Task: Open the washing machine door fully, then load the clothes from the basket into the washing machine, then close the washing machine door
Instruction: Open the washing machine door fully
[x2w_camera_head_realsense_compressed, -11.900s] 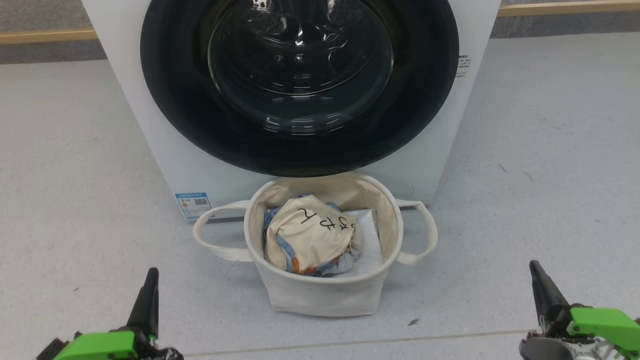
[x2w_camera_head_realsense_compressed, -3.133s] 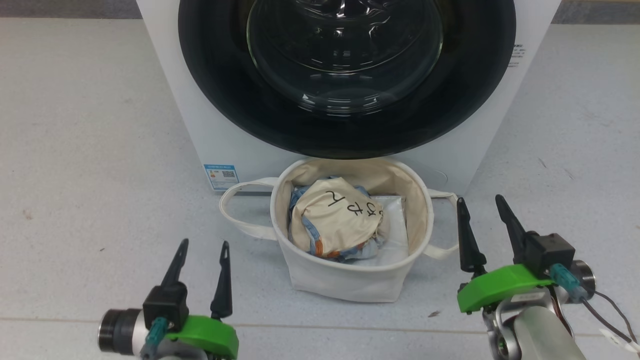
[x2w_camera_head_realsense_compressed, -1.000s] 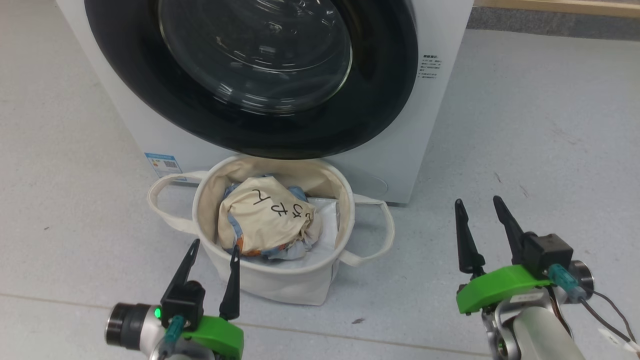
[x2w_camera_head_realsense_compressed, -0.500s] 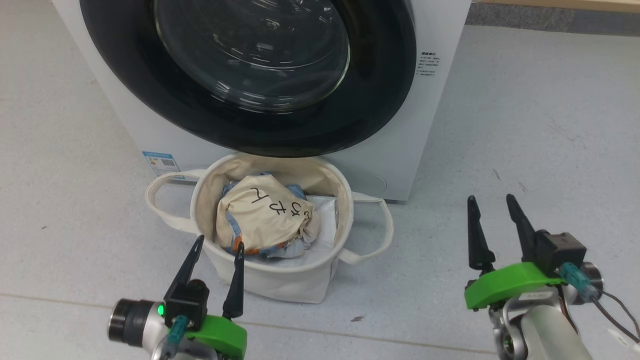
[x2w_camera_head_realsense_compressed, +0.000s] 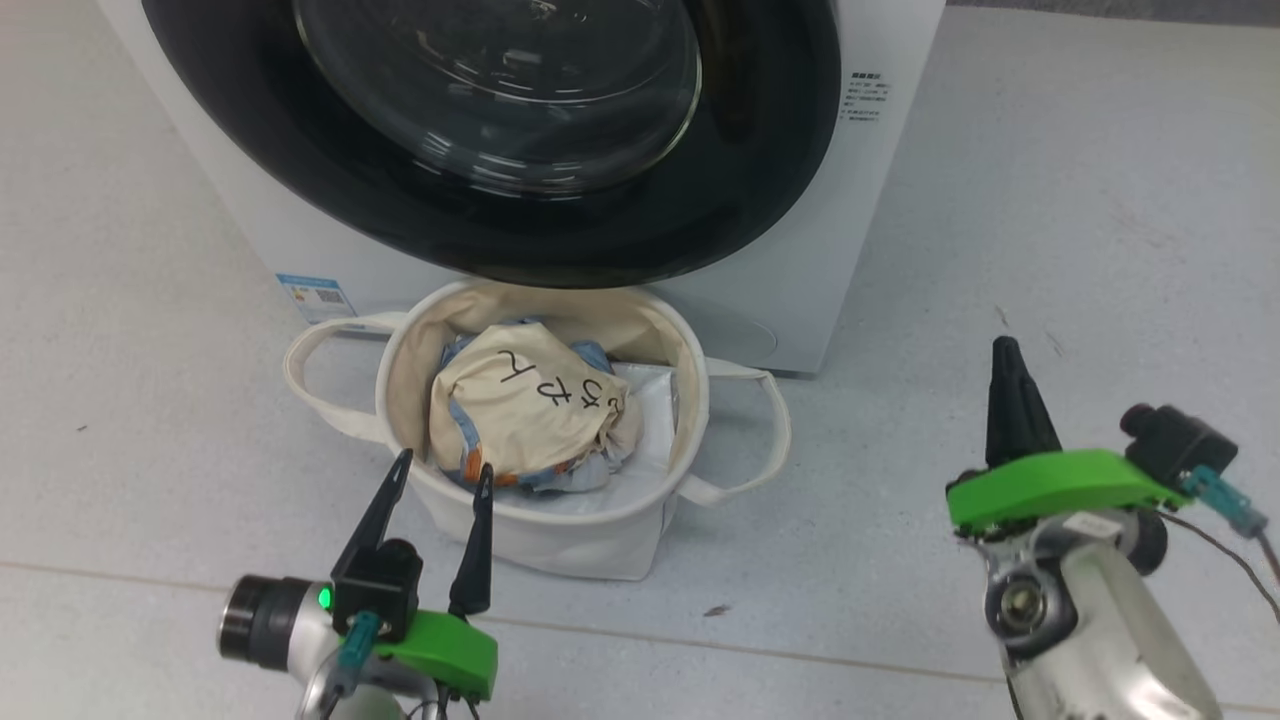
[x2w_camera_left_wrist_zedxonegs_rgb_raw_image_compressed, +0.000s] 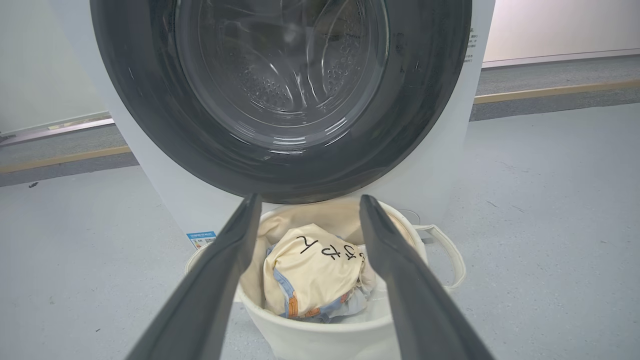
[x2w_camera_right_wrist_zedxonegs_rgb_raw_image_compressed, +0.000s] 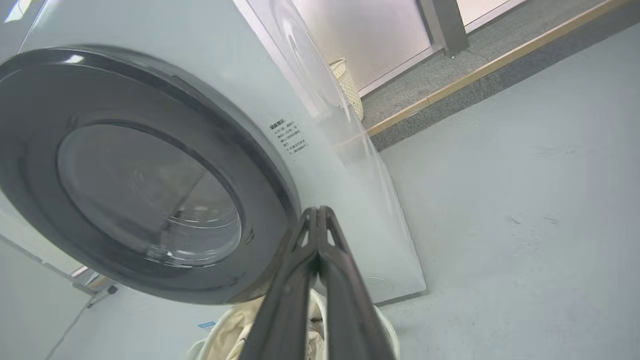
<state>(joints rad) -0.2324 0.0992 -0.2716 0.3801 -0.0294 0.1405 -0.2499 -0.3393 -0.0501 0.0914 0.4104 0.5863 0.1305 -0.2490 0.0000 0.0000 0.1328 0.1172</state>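
White washing machine (x2w_camera_head_realsense_compressed: 870, 230) kept its door (x2w_camera_head_realsense_compressed: 760, 180) closed, with the basket (x2w_camera_head_realsense_compressed: 560, 540) at the door's 6 o'clock and the clothes (x2w_camera_head_realsense_compressed: 520, 400) inside. Right gripper (x2w_camera_head_realsense_compressed: 1005, 350) had rolled sideways and pinched its fingers together, empty, at the basket's 3 o'clock, probably readying for the door's edge. Left gripper (x2w_camera_head_realsense_compressed: 444, 462) hovered spread and empty at 7 o'clock.

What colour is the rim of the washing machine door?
The washing machine door has a glossy black rim; the left wrist view shows it best.
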